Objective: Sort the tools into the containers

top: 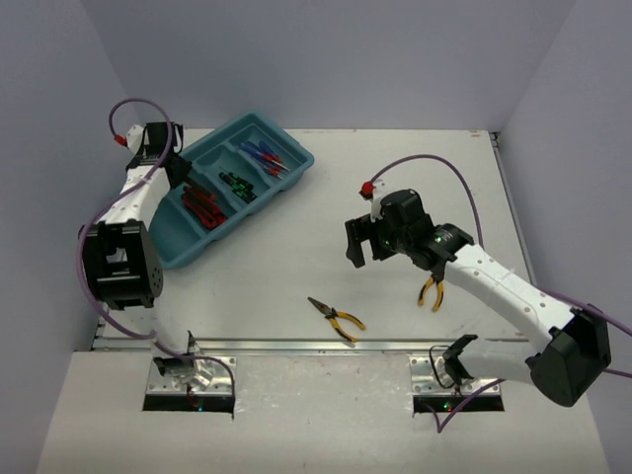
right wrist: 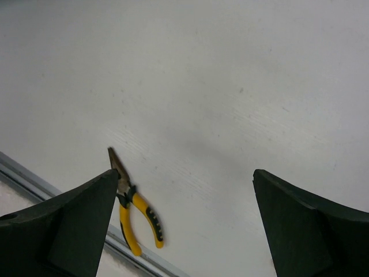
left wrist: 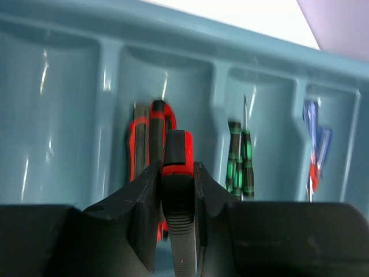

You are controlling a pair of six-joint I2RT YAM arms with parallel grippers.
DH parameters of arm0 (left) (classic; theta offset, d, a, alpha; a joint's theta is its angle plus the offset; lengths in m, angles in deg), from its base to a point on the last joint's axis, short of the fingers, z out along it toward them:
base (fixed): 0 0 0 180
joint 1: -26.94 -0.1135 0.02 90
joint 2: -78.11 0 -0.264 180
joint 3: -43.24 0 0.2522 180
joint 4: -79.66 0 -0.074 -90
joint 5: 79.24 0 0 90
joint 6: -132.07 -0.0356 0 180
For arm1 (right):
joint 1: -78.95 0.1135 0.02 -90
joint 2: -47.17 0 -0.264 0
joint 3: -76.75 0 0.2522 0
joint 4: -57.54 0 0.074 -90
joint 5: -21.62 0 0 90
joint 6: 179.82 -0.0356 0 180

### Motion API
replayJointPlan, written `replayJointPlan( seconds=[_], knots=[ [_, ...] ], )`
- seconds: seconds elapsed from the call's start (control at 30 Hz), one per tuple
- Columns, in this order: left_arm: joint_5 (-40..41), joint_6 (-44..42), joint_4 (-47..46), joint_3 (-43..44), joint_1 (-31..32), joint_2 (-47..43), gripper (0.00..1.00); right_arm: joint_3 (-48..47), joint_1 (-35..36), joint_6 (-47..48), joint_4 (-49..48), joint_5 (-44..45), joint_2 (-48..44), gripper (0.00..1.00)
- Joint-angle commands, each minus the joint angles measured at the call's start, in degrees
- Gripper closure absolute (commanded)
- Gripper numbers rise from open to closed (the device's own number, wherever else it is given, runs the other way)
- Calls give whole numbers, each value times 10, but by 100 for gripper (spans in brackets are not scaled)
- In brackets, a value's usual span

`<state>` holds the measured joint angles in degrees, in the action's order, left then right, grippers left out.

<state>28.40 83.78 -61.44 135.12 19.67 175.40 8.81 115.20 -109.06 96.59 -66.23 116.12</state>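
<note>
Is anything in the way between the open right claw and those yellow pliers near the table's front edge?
Nothing visible. Only table surface shows between the right gripper and the yellow-handled pliers.

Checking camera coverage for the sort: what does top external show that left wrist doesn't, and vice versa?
Top external only: two yellow-handled pliers on the white table, one near the front edge, one partly under the right arm, its jaws open. Left wrist only: left jaws clamped on a red-and-black tool handle over the long teal-blue plastic tray. Both: that tray holding red-handled pliers, green-black screwdrivers and blue-handled screwdrivers in three neighbouring compartments, the fourth empty.
</note>
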Motion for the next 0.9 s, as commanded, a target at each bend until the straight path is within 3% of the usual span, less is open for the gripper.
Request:
replayJointPlan(
  seconds=[0.0, 0.13, 0.17, 0.2, 0.27, 0.3, 0.4, 0.47, 0.57, 0.7, 0.87],
  knots=[
    [29, -14, 50, 93, -10, 72, 96, 28, 0, 25, 10, -19, -4, 1],
    [32, -22, 85, 155, -12, 138, 63, 25, 2, 29, 16, -86, 16, 5],
    [31, -22, 89, 164, -12, 143, 50, 25, 2, 32, 18, -95, 21, 5],
    [25, -22, 88, 167, -12, 140, 28, 25, 2, 40, 22, -102, 30, 6],
    [15, -21, 78, 152, -12, 114, 11, 21, 4, 54, 30, -102, 49, 10],
    [8, -22, 73, 151, -12, 113, 11, 21, 4, 54, 33, -103, 50, 10],
    [-10, -24, 63, 127, -3, 52, 3, 19, 12, 83, 49, -88, 77, 26],
    [-8, -29, 52, 105, 15, -34, 0, 17, 19, 101, 72, -66, 107, 38],
    [-27, -34, 13, 47, 35, -148, 0, 13, 33, 117, 100, -53, 141, 48],
    [-70, -35, -25, -51, 66, -292, 0, 18, 72, 124, 107, -59, 176, 50],
    [-138, -45, -35, -105, 67, -341, 0, 22, 111, 116, 91, -61, 214, 54]
  ],
)
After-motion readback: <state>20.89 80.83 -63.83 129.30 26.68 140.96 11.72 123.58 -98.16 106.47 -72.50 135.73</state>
